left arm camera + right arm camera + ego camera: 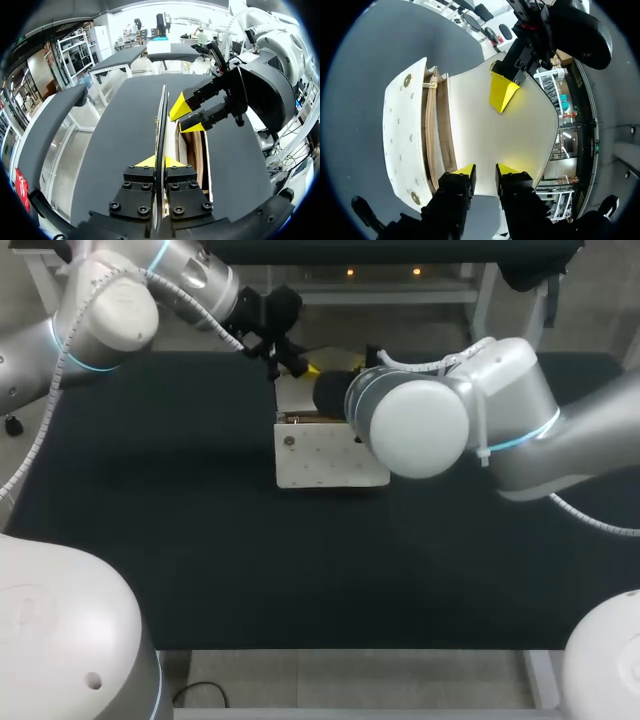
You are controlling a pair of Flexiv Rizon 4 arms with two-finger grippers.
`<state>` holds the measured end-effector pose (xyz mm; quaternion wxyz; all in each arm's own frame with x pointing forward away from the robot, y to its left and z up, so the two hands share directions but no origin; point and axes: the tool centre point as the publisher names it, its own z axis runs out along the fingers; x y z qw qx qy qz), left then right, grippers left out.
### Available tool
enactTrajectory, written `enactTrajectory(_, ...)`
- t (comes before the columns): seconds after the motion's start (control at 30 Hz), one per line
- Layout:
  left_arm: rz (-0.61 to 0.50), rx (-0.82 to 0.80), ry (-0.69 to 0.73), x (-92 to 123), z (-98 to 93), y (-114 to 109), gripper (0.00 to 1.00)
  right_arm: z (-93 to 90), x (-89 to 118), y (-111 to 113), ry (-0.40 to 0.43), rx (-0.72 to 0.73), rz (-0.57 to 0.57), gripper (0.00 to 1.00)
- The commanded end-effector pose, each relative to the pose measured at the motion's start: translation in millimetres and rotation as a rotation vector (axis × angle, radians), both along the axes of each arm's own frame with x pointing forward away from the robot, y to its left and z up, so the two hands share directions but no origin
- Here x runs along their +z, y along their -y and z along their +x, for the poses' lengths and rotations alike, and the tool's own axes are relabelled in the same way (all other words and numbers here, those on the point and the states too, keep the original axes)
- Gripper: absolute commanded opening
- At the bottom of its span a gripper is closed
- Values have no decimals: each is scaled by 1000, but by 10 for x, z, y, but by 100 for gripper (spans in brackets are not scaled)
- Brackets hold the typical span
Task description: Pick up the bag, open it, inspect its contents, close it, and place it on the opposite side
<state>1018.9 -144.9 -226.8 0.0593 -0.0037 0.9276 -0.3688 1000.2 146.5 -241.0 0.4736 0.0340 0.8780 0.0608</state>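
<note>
A white studded bag (325, 460) stands at the table's middle with its flap (515, 125) lifted upright. My left gripper (160, 162) is shut on the flap's edge, which runs thin between its fingers; one of its yellow fingertips (502, 92) shows against the flap's inner face. The bag's mouth is open, showing a brown lining (438, 132) behind the studded front (402, 135). My right gripper (485, 172) hovers over the mouth beside the flap's inner face, tips (181, 106) a little apart, nothing between them. In the head view the right arm's white joint (420, 425) hides that gripper.
The black table (150, 530) spreads wide to the bag's left, right and front. My left arm (110, 310) comes in from the far left corner, my right arm (560, 440) from the right.
</note>
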Motion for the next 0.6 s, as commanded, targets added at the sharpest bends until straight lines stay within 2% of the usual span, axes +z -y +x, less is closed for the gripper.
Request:
enactTrajectory(0.03, -4, -5, -13, -109, 148, 16, 0, -158, 18, 36, 12, -3, -6, 8)
enactTrajectory(0.07, 0, 2, -12, -143, 176, 18, 0, -194, 13, 50, 12, -2, -7, 2)
enactTrajectory(0.1, -2, 2, -12, -172, 200, 15, 0, -230, 5, 65, 10, 0, -8, 0)
enactTrajectory(0.37, 16, 14, 88, -346, 372, 16, 0, -527, -143, 126, -32, 14, -13, 0)
enactTrajectory(0.6, 3, -4, 167, -472, 375, 2, 0, -694, -345, 114, -91, 27, 22, 0)
